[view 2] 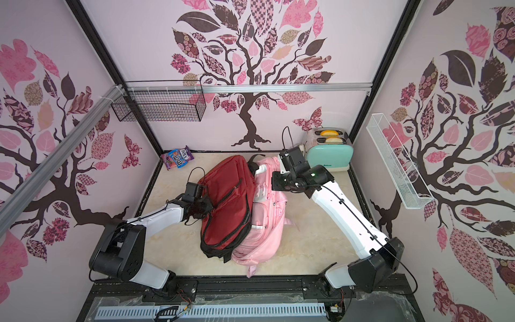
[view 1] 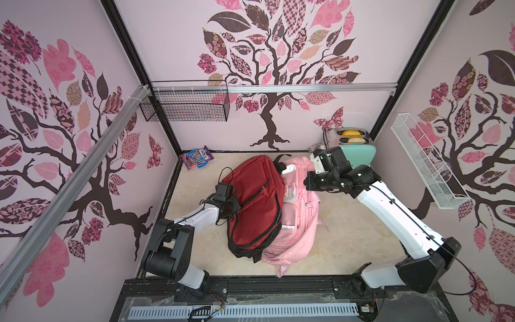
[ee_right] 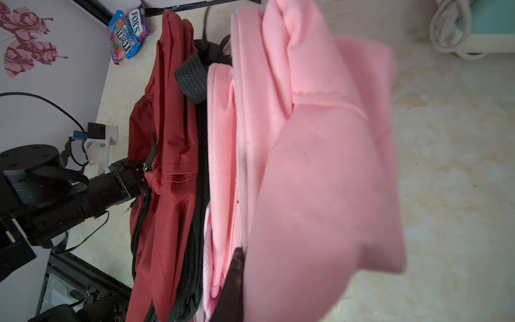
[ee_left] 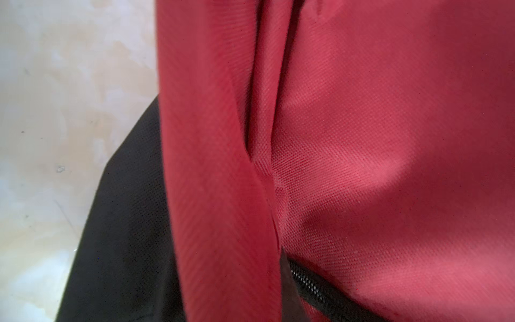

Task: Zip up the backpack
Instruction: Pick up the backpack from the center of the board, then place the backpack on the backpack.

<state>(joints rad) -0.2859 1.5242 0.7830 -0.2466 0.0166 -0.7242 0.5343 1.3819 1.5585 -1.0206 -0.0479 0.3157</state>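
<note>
With left gripper [view 1: 231, 207] pinched shut on red backpack [view 1: 256, 200] just ahead, beside its zip [ee_right: 147, 167], and right gripper [view 1: 308, 182] clamped on pink backpack [view 1: 295, 223] alongside. Judged early in lifting the pink backpack; called next for a steady lift clear of the red one.

The red backpack [view 1: 255, 206] was a deep brick red with black zips and black edging, its weave a fine twill (clearest in the left wrist view). The pink backpack [view 1: 295, 223] was pale pink all over. The table [view 1: 348, 231] was cream and marbled, the toaster [view 1: 362, 156] mint green, the candy bags [view 1: 198, 159] blue and purple. The walls [view 1: 223, 133] were pale lilac with dark brown trees and pink patterned leaves.
</note>
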